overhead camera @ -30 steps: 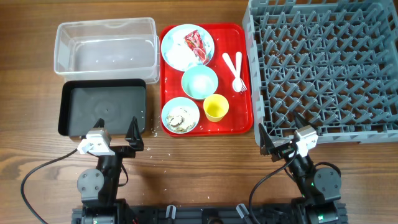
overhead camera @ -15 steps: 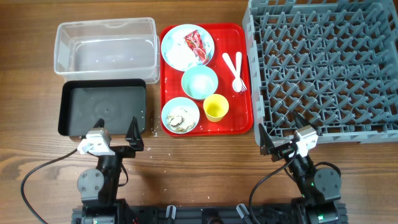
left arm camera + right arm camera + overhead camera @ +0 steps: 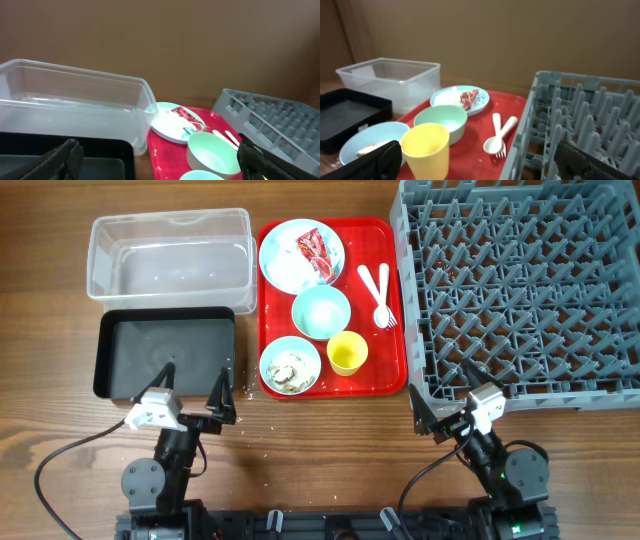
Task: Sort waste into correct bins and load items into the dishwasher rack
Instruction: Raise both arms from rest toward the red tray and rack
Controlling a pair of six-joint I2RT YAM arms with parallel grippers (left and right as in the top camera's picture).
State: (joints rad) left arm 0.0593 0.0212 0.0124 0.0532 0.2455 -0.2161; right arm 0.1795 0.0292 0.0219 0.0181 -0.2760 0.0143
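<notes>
I am crouching low and folded back, pointing forward — my left gripper [image 3: 192, 387] and right gripper [image 3: 444, 397] are both gaping wide.

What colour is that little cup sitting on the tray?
The cup is plain yellow; the right wrist view shows it best.

Dishwasher rack [image 3: 520, 280] partly off-frame.

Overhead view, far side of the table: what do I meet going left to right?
clear tub → plate → fork and spoon → dishwasher rack
</notes>
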